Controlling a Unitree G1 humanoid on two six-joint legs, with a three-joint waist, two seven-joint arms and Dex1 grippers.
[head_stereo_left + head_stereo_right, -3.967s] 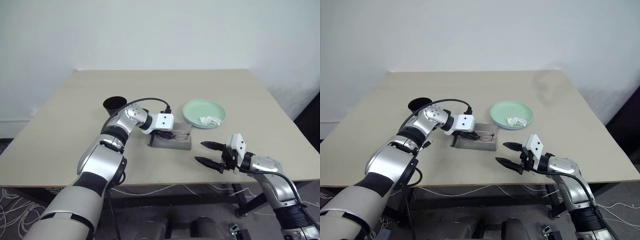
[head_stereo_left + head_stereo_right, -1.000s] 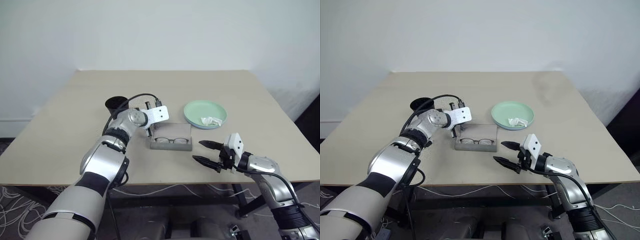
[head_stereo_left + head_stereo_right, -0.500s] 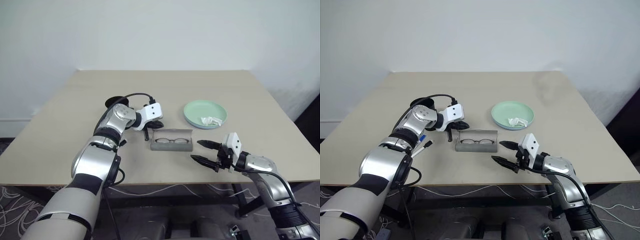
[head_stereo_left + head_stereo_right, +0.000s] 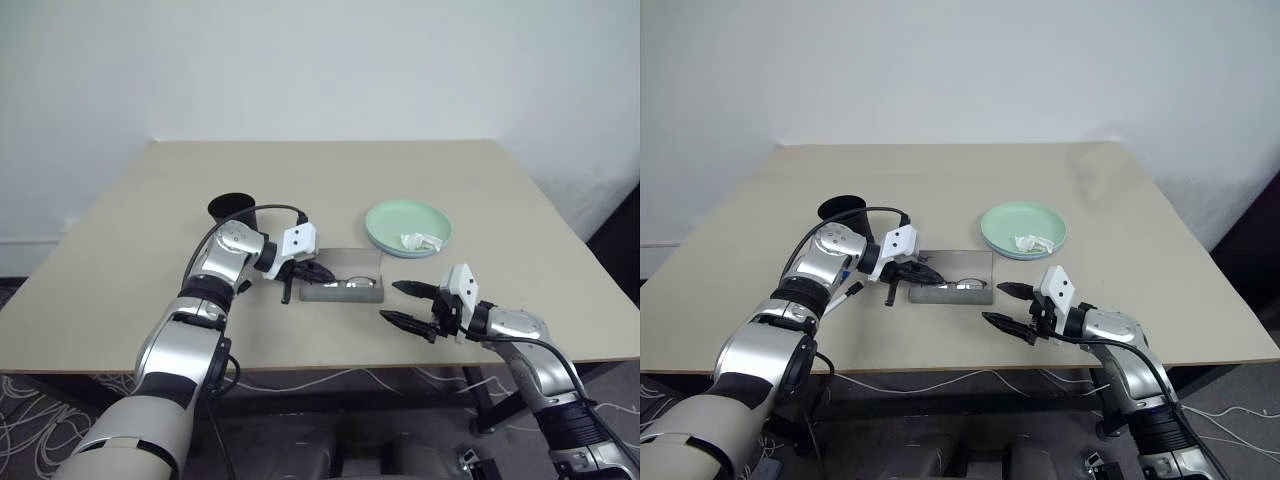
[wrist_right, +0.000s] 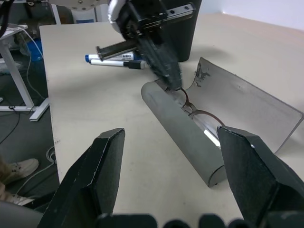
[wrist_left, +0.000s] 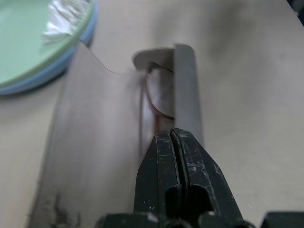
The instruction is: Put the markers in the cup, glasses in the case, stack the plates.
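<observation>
Glasses (image 5: 197, 115): we see them lying inside the open grey case (image 4: 343, 288), lenses along its trough, near the middle of the surface (image 4: 120, 270).
Case lid: we find it standing open, tilted up on the side toward the plates.
Left tool (image 4: 930, 277): our left fingers are pressed together with nothing between them, tips at the case's left end, just beside the frame; we cannot tell whether they touch it.
Markers (image 5: 114, 60): we see the two pens lying side by side on the surface, left of the case and next to the cup (image 4: 231, 209), outside it.
Cup: it stands upright at our left, behind the left arm.
Plates (image 4: 408, 227): we see the mint green plate resting on the light blue one, right of the case and apart from it.
Tissue (image 4: 421, 241): it lies crumpled on the green plate.
Right tool (image 4: 408, 304): our right fingers are spread wide and empty, hovering near the front edge, right of the case.
</observation>
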